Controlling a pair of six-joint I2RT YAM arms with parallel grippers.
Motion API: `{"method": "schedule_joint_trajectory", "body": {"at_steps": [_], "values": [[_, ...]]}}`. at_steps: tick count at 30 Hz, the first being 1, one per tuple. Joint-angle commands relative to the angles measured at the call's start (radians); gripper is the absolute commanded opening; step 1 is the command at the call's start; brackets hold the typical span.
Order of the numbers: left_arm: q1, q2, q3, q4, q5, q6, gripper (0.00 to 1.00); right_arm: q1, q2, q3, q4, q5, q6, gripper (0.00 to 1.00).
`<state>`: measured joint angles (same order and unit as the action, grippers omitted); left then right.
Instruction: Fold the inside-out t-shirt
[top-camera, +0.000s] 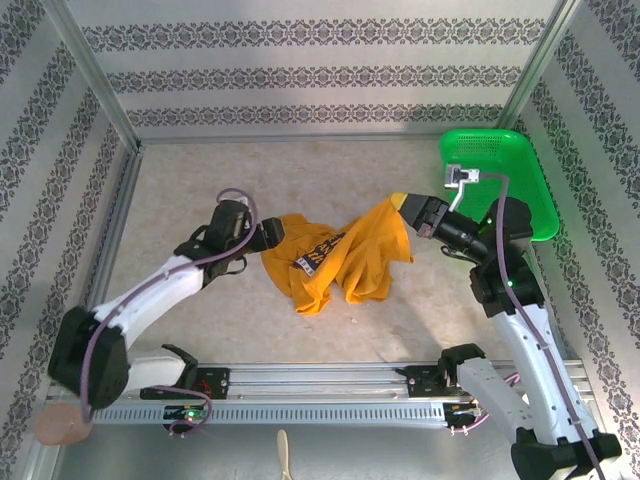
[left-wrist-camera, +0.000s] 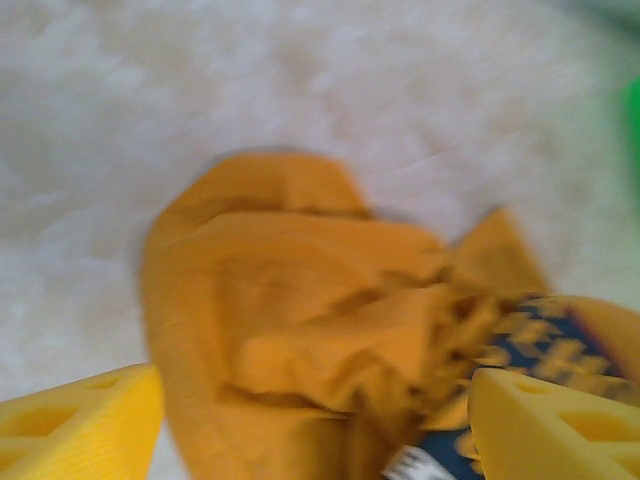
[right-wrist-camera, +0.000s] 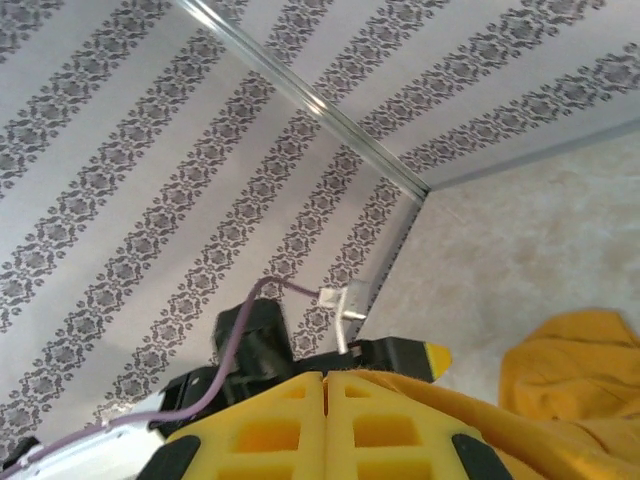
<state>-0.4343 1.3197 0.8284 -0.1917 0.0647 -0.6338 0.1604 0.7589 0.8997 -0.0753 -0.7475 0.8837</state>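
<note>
The right pincer (right-wrist-camera: 325, 385) is clamped together on the mustard t-shirt (right-wrist-camera: 575, 370), before a patterned wall (right-wrist-camera: 150, 150).

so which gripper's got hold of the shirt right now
left gripper: jaws open over the crumpled orange t-shirt, holding nothing
right gripper: jaws closed on a raised corner of the t-shirt

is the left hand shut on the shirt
No, the left hand is open, its fingers wide apart over the shirt.
</note>
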Motion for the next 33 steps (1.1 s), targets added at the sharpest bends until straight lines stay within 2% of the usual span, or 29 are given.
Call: {"method": "schedule_joint_trajectory", "body": {"at_steps": [1, 9, 15, 18, 19, 20, 22, 23, 26, 28, 33], "values": [[0.021, 0.127, 0.070, -0.208, -0.063, 0.054, 0.77, -0.024, -0.054, 0.004, -0.070, 0.012, -0.038, 0.00], [0.044, 0.288, 0.126, -0.158, -0.103, 0.043, 0.77, -0.046, -0.082, -0.038, -0.096, 0.011, -0.039, 0.00], [0.057, 0.384, 0.155, -0.110, -0.062, 0.033, 0.74, -0.063, -0.073, -0.030, -0.095, 0.002, -0.040, 0.00], [0.057, 0.425, 0.164, -0.060, -0.021, 0.023, 0.61, -0.075, -0.060, -0.017, -0.093, -0.007, -0.042, 0.00], [0.057, 0.440, 0.166, -0.036, -0.001, 0.019, 0.54, -0.080, -0.052, -0.008, -0.090, -0.009, -0.044, 0.00], [0.056, 0.450, 0.167, -0.015, 0.018, 0.014, 0.43, -0.083, -0.044, -0.001, -0.089, -0.010, -0.043, 0.00], [0.058, 0.470, 0.179, 0.030, 0.052, 0.012, 0.12, -0.096, -0.019, 0.028, -0.076, -0.018, -0.045, 0.00], [0.061, 0.471, 0.198, 0.021, 0.059, 0.022, 0.00, -0.105, -0.005, 0.044, -0.072, -0.019, -0.048, 0.00], [0.099, 0.404, 0.315, -0.089, 0.043, 0.081, 0.00, -0.176, 0.060, 0.139, -0.049, -0.031, -0.038, 0.00], [0.156, 0.316, 0.418, -0.171, 0.048, 0.108, 0.00, -0.248, 0.125, 0.223, -0.007, -0.042, -0.005, 0.00], [0.304, 0.181, 0.767, -0.354, 0.136, 0.135, 0.00, -0.433, 0.244, 0.428, 0.104, -0.056, 0.132, 0.00]]}}
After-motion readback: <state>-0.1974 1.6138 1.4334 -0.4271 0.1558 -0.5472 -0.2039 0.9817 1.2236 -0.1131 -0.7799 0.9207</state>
